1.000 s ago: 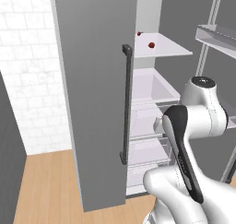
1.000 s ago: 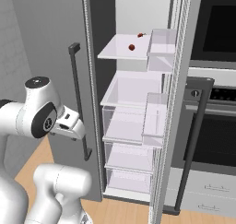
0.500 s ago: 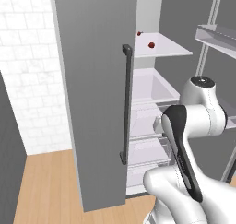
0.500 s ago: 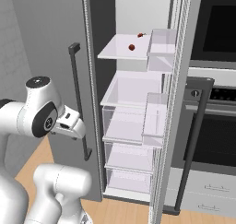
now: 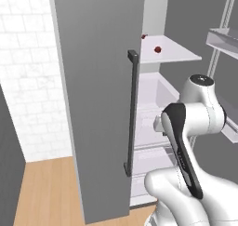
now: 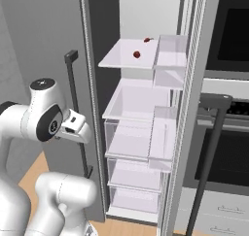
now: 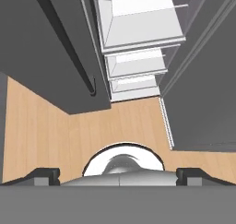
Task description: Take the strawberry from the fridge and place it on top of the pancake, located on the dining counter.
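Note:
The fridge (image 6: 146, 109) stands with both doors swung open, white shelves and clear drawers showing inside. On its upper shelf lies the strawberry (image 6: 136, 54) (image 5: 157, 49), small and red, with a second small red thing (image 6: 147, 40) (image 5: 144, 36) farther back. My gripper (image 6: 81, 132) hangs well below that shelf, in front of the left door, about level with the big clear drawer. It points down at the floor. In the hand view the gripper (image 7: 119, 176) is open, its fingertips (image 7: 44, 174) far apart with nothing between them. The pancake and the dining counter are out of view.
The left door (image 5: 97, 104) carries a long dark bar handle (image 5: 132, 113) close to my arm. The right door (image 6: 194, 109) holds clear bins and a bar handle (image 6: 209, 147). A dark wall oven (image 6: 231, 41) stands right of the fridge. Wood floor (image 7: 55, 135) lies below, and a white brick wall (image 5: 28, 81) to the left.

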Available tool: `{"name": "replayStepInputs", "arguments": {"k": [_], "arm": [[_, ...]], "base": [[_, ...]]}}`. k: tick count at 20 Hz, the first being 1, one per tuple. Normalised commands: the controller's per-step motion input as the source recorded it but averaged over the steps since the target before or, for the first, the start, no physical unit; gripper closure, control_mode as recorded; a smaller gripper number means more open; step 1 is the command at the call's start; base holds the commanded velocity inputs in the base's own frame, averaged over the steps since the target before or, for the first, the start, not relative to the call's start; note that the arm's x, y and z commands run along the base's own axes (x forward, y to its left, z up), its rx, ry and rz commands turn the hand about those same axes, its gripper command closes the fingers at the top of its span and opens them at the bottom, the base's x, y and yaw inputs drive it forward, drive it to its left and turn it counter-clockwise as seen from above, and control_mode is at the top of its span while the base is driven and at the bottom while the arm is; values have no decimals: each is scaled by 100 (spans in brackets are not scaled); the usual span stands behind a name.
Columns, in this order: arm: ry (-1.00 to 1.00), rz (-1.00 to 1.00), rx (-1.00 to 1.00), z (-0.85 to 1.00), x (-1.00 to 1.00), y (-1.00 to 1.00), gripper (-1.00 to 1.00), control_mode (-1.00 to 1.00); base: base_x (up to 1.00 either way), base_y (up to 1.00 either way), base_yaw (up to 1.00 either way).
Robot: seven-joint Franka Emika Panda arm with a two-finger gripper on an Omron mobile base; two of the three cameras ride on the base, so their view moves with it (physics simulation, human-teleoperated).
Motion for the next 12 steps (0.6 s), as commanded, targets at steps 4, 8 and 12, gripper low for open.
{"name": "replayStepInputs", "arguments": {"k": [4, 8, 12], "arm": [[0, 0, 0, 0, 0, 0, -100, 100], [0, 0, 0, 0, 0, 0, -100, 100], [0, 0, 0, 0, 0, 0, -100, 100]], "base": [[37, 0, 0], [42, 0, 0], [28, -7, 0]]}}
